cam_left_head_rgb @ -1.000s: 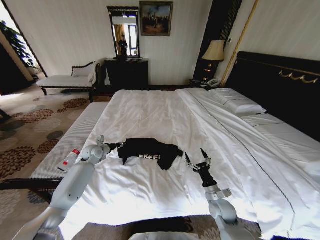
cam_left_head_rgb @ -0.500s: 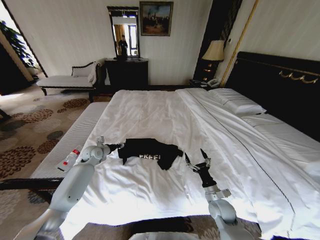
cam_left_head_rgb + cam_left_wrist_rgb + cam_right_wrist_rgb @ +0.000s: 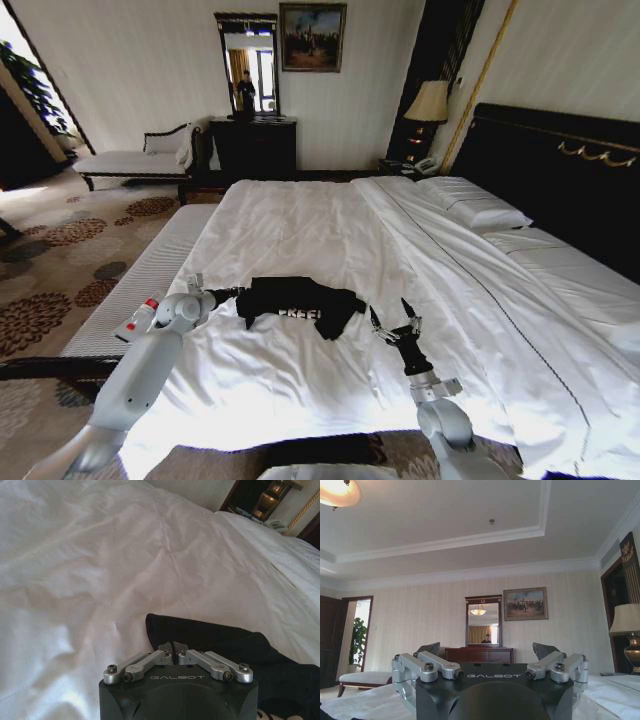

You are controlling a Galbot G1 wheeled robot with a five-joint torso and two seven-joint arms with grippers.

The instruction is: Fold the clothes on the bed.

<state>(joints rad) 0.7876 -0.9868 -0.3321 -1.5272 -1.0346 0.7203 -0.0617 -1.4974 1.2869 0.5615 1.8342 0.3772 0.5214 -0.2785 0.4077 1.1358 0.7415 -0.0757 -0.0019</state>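
The clothes, one black T-shirt (image 3: 296,302) with white lettering, lie crumpled near the front edge of the bed (image 3: 300,220). My left gripper (image 3: 236,293) sits at the shirt's left edge. In the left wrist view its fingertips (image 3: 166,647) meet over the black cloth (image 3: 225,642), so the left gripper (image 3: 173,646) is shut on the shirt's edge. My right gripper (image 3: 390,313) stands on the duvet just right of the shirt, apart from it, pointing upward and open. The right wrist view shows the right gripper (image 3: 486,652) with dark fingertips (image 3: 429,650) spread wide and nothing between them.
A pale bench (image 3: 135,285) runs along the bed's left side with a white red-capped bottle (image 3: 139,318) on it. Pillows (image 3: 475,205) and the dark headboard (image 3: 560,170) are at the right. A chaise (image 3: 140,158), dresser (image 3: 253,145) and lamp (image 3: 430,103) stand by the far wall.
My left arm has drawn back slightly to the left, and the shirt's left edge has stayed in place. The right gripper has stayed in place.
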